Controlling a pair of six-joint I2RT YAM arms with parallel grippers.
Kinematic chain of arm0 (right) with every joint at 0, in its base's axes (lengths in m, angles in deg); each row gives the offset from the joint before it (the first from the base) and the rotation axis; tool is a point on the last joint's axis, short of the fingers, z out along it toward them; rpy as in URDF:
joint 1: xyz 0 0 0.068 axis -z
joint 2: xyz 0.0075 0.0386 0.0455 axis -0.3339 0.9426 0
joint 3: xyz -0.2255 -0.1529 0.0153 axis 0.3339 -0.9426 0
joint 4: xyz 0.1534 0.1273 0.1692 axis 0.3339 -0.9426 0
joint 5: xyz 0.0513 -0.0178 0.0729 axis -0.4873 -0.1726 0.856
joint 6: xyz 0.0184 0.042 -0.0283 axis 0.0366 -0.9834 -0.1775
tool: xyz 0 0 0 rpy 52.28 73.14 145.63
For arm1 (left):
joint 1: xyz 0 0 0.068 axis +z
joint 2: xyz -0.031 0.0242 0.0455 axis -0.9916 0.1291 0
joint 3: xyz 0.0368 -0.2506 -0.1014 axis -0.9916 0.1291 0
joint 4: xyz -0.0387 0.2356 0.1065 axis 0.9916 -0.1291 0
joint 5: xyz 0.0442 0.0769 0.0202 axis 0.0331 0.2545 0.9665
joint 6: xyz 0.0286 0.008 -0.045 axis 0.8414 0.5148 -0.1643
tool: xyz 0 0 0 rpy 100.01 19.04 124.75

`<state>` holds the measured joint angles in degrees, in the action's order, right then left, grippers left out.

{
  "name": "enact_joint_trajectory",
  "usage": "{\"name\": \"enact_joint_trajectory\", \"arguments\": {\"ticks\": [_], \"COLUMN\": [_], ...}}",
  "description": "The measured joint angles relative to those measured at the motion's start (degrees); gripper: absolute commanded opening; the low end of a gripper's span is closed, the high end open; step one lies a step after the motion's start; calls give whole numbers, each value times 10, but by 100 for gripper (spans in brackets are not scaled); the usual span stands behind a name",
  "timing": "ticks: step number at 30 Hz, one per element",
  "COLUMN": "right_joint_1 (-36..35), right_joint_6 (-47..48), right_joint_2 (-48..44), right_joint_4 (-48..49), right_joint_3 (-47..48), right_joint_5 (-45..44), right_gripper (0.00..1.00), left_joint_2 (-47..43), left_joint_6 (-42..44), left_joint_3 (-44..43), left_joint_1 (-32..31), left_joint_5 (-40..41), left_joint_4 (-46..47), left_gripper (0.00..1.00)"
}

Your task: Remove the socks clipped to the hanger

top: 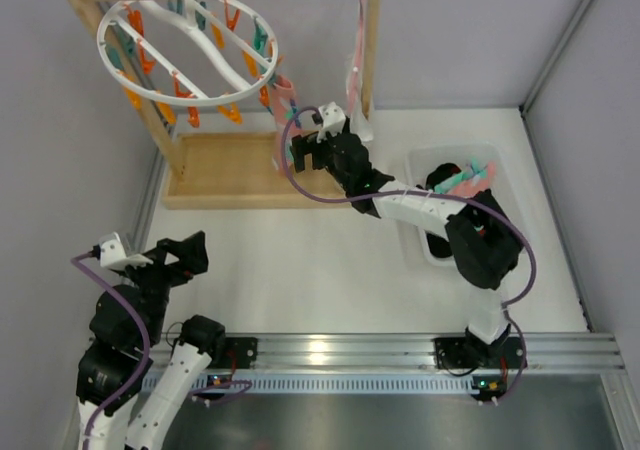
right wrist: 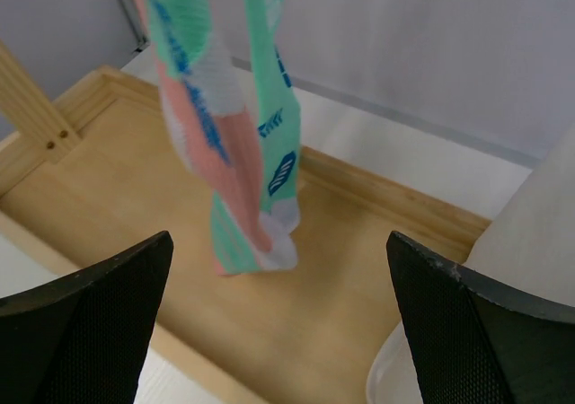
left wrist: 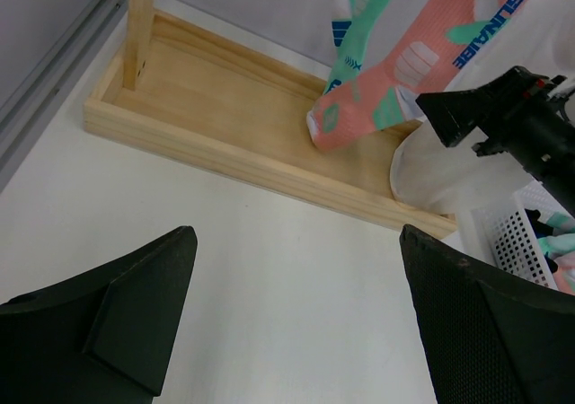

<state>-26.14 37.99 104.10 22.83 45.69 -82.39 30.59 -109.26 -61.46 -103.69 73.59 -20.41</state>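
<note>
My right gripper (right wrist: 278, 296) is spread wide and empty. The mint-green and pink socks (right wrist: 243, 153) hang straight ahead of it, in line with the gap between my fingers but not touching them (toes down over the wooden rack base (right wrist: 108, 180)). They dangle from the rim of the white hanger (top: 190, 55), up and ahead of that gripper. My left gripper (top: 185, 255) is also spread and empty, high over the bench (top: 300, 270), with the socks well ahead and to its right.

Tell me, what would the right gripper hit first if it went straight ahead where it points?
Most likely the socks, dangling straight ahead of the open right gripper; the wooden base lies beneath them. How far off is unclear.
</note>
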Motion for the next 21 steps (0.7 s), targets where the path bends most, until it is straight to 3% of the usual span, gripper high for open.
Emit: {"name": "enact_joint_trajectory", "arguments": {"ticks": [3,5,6,8,11,12,21], "right_joint_1": [15,16,16,16,15,15,-33], "right_joint_6": [15,25,26,31,30,24,33], "right_joint_2": [63,103,119,143,158,158,120], "right_joint_4": [30,43,49,56,73,82,151], "right_joint_3": [48,80,94,115,124,123,54], "right_joint_5": [-2,4,14,38,75,83,75], "right_gripper": [96,89,73,57,10,0,0], "left_joint_2": [0,0,0,0,0,0,33], "left_joint_6": [0,1,1,1,2,2,8], "left_joint_3": [0,0,1,1,1,1,-12], "left_joint_1": [0,0,0,0,0,0,1], "left_joint_5": [-2,-4,-5,-7,-11,-12,-27], "left_joint_4": [0,0,0,1,2,2,2], "left_gripper": [98,98,98,98,98,98,98]}}
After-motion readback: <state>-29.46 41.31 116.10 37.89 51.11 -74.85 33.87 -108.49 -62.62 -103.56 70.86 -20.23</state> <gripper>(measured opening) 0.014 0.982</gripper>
